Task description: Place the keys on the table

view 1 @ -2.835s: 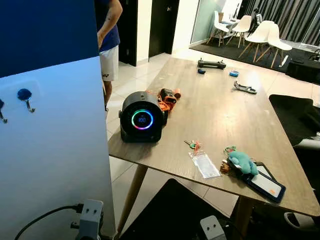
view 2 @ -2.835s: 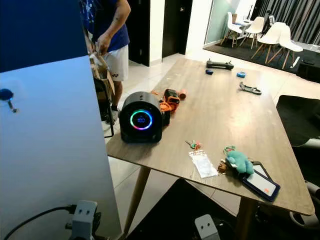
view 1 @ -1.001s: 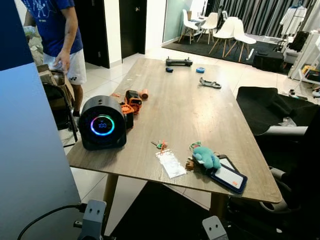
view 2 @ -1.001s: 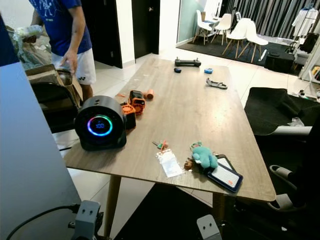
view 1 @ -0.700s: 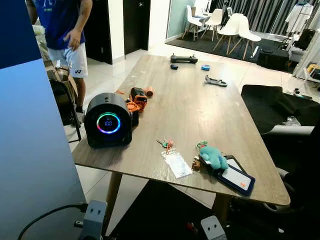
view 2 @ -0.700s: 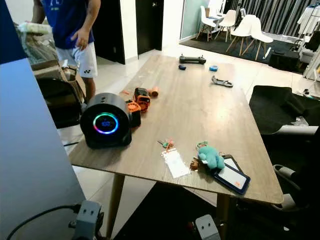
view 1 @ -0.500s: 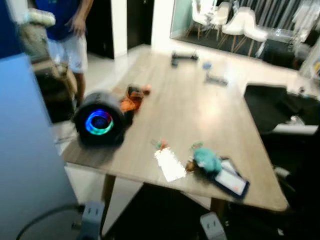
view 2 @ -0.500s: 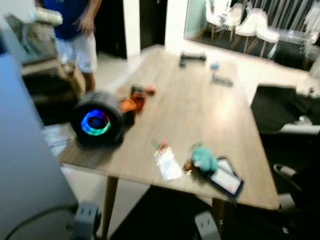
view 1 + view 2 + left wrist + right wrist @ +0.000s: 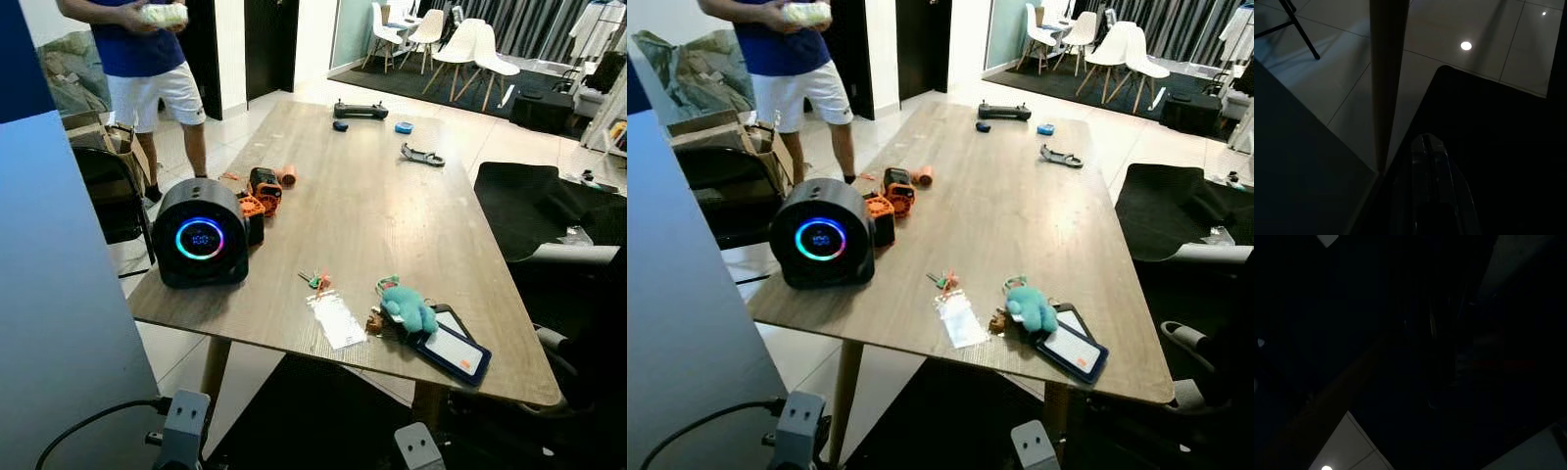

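A small bunch of keys (image 9: pixel 315 282) with green and red tags lies on the wooden table (image 9: pixel 392 196), near its front edge. Just to its right, a teal plush keychain (image 9: pixel 407 308) rests against a dark card holder (image 9: pixel 451 348). Both arms hang low, below the table's front edge. In the left wrist view my left gripper (image 9: pixel 1426 147) has its two black fingers pressed together with nothing between them, pointing at the floor beside a table leg (image 9: pixel 1386 73). The right wrist view is nearly black, with my right gripper (image 9: pixel 1432 323) a dim shape.
A round black speaker (image 9: pixel 201 235) with a glowing ring stands at the table's left front, with orange-and-black tools (image 9: pixel 260 191) behind it. A clear plastic bag (image 9: pixel 335 319) lies by the keys. A person (image 9: pixel 147 59) stands at the back left. A blue-white panel (image 9: pixel 59 294) is close on my left.
The camera has swung and shaken, so the whole scene shifted. The person has raised both hands and now holds something at chest height. Nothing on the table has moved.
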